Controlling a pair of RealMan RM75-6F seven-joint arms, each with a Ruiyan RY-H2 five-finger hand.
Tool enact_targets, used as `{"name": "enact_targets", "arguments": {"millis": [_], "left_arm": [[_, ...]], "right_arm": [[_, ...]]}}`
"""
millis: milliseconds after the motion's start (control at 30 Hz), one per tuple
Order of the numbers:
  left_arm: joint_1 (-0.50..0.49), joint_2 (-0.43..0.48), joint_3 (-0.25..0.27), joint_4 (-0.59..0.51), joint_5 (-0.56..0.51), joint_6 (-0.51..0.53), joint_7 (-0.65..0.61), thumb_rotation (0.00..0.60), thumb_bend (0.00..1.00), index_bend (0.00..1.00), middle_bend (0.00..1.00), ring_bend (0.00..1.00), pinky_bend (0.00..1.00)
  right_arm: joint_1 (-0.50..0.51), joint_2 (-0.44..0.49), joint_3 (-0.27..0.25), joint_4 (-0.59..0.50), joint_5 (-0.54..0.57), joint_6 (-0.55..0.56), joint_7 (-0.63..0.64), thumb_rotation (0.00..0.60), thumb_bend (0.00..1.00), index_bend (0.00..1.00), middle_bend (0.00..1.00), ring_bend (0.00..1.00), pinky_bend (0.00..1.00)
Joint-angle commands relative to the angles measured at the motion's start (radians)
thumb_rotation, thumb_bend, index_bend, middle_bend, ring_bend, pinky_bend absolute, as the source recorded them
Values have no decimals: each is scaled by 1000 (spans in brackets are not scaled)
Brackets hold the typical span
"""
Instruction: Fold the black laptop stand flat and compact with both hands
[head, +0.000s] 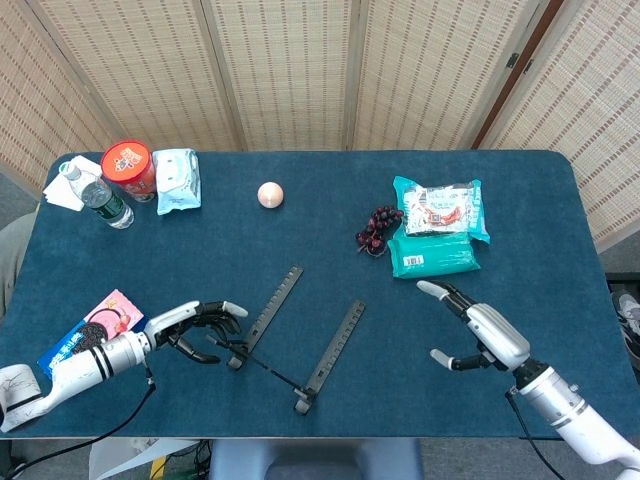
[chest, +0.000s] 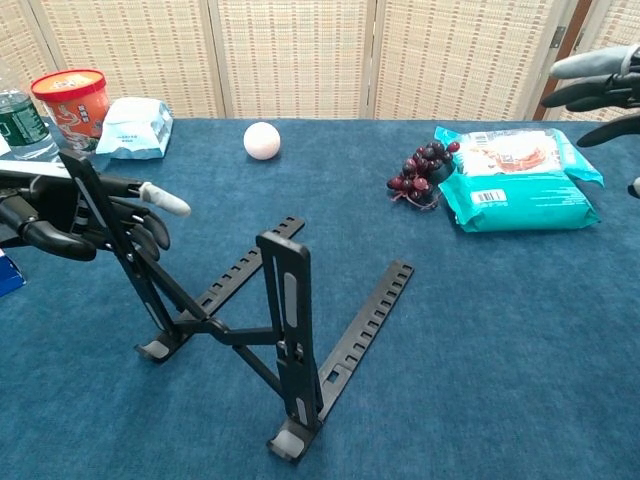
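While the laptop stand (chest: 262, 322) stands unfolded, both robot hands hover spread, left (head: 197, 324) beside it, right (head: 478, 335) apart.

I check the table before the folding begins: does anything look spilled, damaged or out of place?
Nothing stands out. The laptop stand stands unfolded, both uprights raised, as expected before folding. The packets, grapes, ball and cup lie intact on the table, nothing spilled.

Bare cloth flanks the stand (head: 290, 335); grapes (head: 377, 229) sit behind.
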Motion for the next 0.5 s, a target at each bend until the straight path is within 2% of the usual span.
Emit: {"name": "enact_targets", "arguments": {"millis": [33,500], "left_arm": [[-8,-4,14,4,2,8,-15,600,126,209,351,300,335],[-38,-29,20,12,-44,9,-28,600,126,209,359,305,354]], "right_arm": [[-3,1,3,2,0,-2,3,600,213,0,114,12,149],[-27,4,17,10,-12,12,17,600,213,0,114,12,149]]}}
